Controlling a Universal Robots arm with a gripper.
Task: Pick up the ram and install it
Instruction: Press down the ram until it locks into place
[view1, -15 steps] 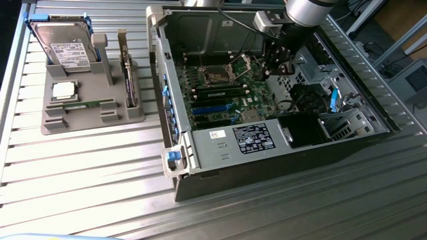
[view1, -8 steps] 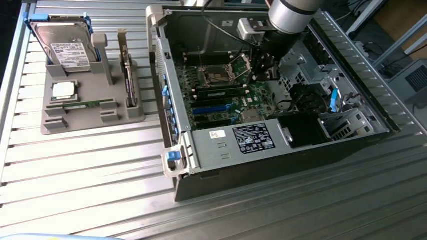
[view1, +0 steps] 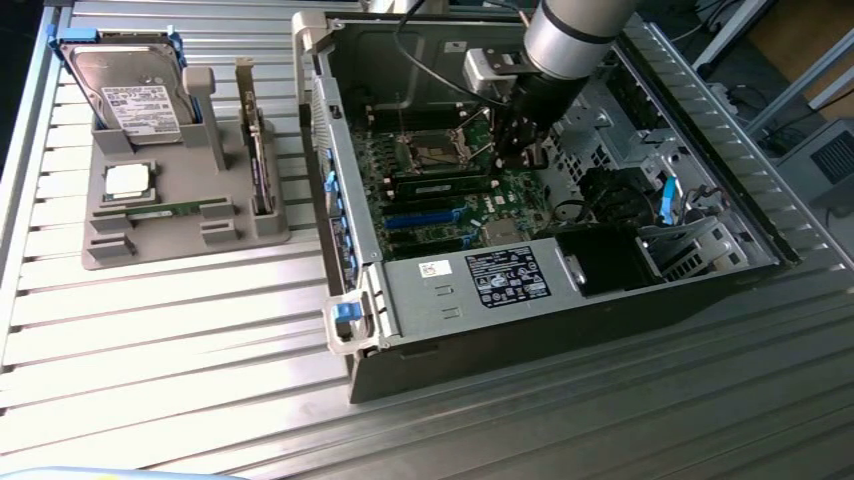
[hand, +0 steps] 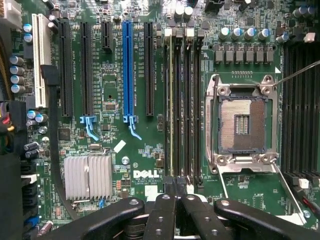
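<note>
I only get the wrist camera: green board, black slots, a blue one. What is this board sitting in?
Observer: It is inside an open grey metal computer case lying on a ribbed metal table.
Operator: Is anything beside the case?
Observer: Yes, a grey plastic holder tray stands apart from it, at the exterior view's left.
Operator: What's in the tray?
Observer: A long thin green ram stick lies flat in it, just below a small square silver processor chip.
</note>
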